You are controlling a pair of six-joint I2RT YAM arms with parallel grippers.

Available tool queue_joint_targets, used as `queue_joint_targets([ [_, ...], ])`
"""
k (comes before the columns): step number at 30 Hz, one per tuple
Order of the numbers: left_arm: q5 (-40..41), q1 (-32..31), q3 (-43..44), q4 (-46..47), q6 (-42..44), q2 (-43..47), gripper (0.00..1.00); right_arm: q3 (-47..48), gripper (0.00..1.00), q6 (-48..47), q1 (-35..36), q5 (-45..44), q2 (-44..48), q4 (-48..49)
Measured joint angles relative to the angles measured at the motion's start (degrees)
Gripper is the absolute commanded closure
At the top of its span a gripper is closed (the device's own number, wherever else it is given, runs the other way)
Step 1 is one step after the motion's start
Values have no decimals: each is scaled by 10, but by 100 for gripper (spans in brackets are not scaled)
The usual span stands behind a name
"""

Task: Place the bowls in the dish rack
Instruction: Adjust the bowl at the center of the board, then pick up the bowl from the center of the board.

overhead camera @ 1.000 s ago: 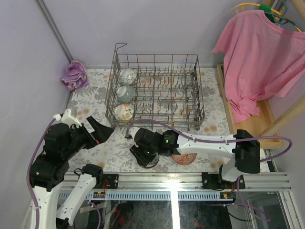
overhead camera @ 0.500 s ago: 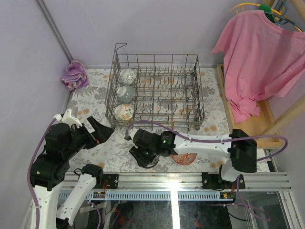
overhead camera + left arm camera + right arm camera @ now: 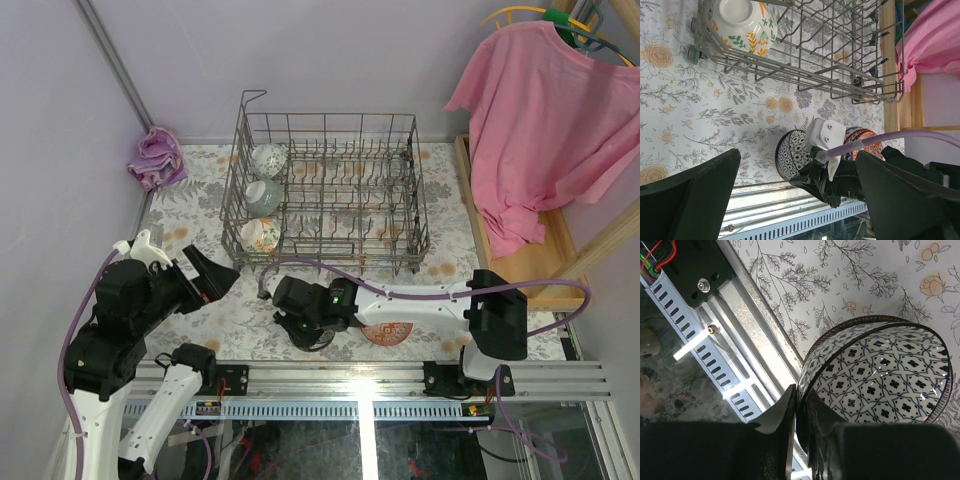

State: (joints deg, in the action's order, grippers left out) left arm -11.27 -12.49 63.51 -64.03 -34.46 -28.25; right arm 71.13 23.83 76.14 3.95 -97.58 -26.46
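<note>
The grey wire dish rack [image 3: 330, 117] stands at the back of the table and holds three bowls down its left side [image 3: 268, 158] [image 3: 263, 193] [image 3: 260, 235]. The nearest is floral [image 3: 745, 22]. A dark blue-and-white patterned bowl [image 3: 885, 375] sits near the front rail. My right gripper [image 3: 801, 395] is shut on its rim, one finger inside and one outside. A red-and-white bowl [image 3: 388, 332] lies just right of it. My left gripper [image 3: 205, 275] hangs open and empty at the left, apart from every bowl.
A purple cloth [image 3: 155, 158] lies crumpled in the back left corner. A pink shirt [image 3: 545, 120] hangs over a wooden frame [image 3: 520, 262] on the right. The metal rail [image 3: 370, 378] runs along the near edge. The right arm's cable [image 3: 920, 136] crosses beside the red-and-white bowl.
My right gripper's jaws have closed onto the patterned bowl's rim and the arm has edged slightly left. The left arm has not moved.
</note>
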Motion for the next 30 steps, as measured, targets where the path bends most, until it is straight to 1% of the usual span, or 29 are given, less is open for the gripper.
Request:
queue_joint_targets([
  [3,0,0,0,0,0,0,0,0,92,0,0,0,0,-2],
  [9,0,0,0,0,0,3,0,1,95,-1,0,-5,31,-19],
  [17,1,0,-4,0,0,13,0,32,97,-9,-1,-13,103,-23],
  [30,1,0,-12,0,0,16,0,29,97,-12,-1,-6,150,-15],
])
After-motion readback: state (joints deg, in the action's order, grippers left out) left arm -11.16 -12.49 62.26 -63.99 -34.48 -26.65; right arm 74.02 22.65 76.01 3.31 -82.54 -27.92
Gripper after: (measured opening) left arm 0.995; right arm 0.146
